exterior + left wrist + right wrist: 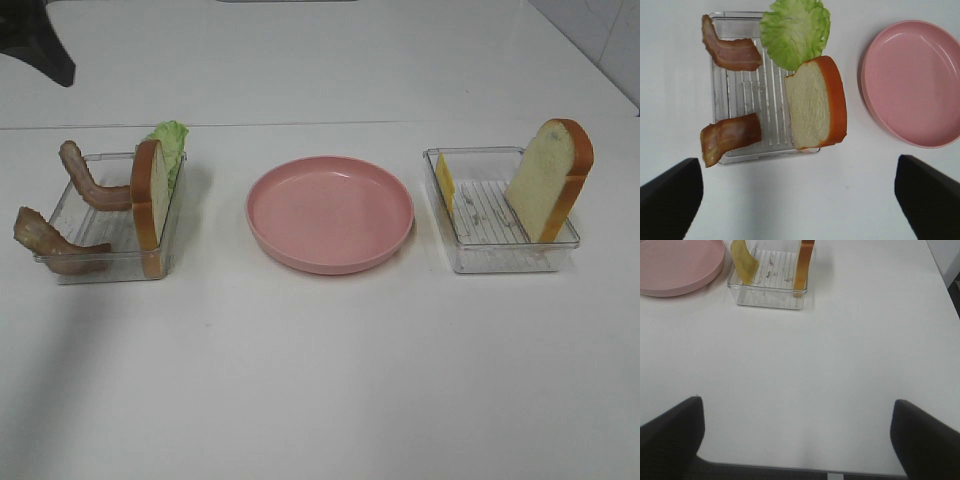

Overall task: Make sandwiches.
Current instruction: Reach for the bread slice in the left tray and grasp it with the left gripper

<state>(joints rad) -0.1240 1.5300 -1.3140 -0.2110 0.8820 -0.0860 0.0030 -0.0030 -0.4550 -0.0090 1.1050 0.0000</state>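
Note:
No stacked sandwich shows; the pieces stand apart. The left clear tray (110, 262) holds two bacon strips (90, 185), an upright bread slice (150, 200) and lettuce (172, 145). The left wrist view shows the same bacon (732, 50), bread (815, 102) and lettuce (795, 30). The right tray (500, 255) holds yellow cheese (444, 185) and a leaning bread slice (548, 180). My left gripper (800, 200) is open and empty, above the table beside the left tray. My right gripper (800, 440) is open and empty, well short of the right tray (767, 295).
An empty round pink plate (330, 212) sits between the trays; it also shows in the left wrist view (915, 80) and the right wrist view (675, 262). A dark object (40, 40) is at the far left corner. The white table's edge runs near my right gripper.

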